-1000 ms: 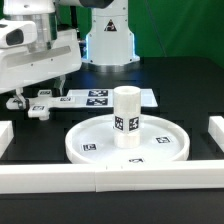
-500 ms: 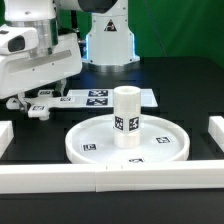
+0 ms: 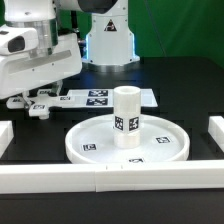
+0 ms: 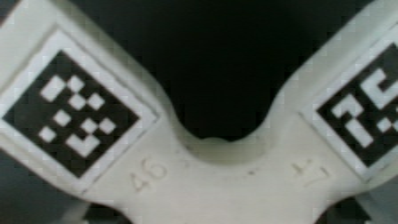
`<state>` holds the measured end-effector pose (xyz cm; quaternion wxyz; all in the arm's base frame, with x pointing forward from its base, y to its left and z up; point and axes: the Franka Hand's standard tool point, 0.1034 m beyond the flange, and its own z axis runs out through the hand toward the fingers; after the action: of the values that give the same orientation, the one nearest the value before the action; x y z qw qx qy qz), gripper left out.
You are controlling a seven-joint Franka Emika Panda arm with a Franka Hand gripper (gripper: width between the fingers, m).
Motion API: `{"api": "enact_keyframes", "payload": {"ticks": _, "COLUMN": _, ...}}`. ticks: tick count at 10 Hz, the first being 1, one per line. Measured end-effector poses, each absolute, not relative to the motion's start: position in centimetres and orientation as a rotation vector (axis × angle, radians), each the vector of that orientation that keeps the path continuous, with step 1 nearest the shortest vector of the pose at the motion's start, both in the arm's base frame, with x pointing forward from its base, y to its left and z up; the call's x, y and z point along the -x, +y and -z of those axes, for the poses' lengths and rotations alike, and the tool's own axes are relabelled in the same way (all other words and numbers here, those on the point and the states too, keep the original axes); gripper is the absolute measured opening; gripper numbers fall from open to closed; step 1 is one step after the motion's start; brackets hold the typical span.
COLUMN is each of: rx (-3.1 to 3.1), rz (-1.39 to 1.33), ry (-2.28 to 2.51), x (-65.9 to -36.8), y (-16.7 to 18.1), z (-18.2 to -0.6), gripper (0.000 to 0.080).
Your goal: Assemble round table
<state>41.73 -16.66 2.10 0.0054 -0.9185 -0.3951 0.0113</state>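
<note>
The white rimmed disc (image 3: 88, 150) lies flat at the middle of the table. The short cylinder leg (image 3: 125, 116) stands upright on its hub, tag facing the camera. The small flat base piece (image 3: 41, 108) lies on the table at the exterior view's left. My gripper (image 3: 32, 103) is down at this piece, its fingers on or beside it. In the wrist view the base piece (image 4: 199, 160) fills the frame, with two spread arms that each carry a tag. My fingers are closed on the piece.
The marker board (image 3: 104, 97) lies behind the disc, just beside the base piece. Long white rails run along the front (image 3: 110, 181) and stand at both sides (image 3: 215, 131). The arm's white base (image 3: 108, 42) rises at the back.
The arm and gripper shifted slightly over the base piece between one second and half a second ago. Since then my fingers have closed on the base piece.
</note>
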Motion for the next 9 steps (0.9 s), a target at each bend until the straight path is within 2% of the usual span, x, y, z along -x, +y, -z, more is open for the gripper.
{"api": "enact_keyframes", "payload": {"ticks": 3, "rx": 2.883, "rz": -0.033, "ry": -1.222, "x": -41.8, "y": -16.5, "z": -2.2, "gripper": 0.0448}}
{"api": "enact_keyframes", "payload": {"ticks": 6, "rx": 2.908, "rz": -0.019, "ry": -1.155, "x": -42.5, "y": -15.6, "z": -3.2, "gripper": 0.0448}}
{"api": "enact_keyframes", "payload": {"ticks": 8, "rx": 2.927, "rz": -0.03, "ry": -1.011, "x": -42.9, "y": -14.2, "z": -5.2, "gripper": 0.0448}}
{"api": "enact_keyframes", "payload": {"ticks": 9, "rx": 2.925, "rz": -0.043, "ry": -0.925, "x": -43.5, "y": -12.5, "z": -7.2, "gripper": 0.0448}}
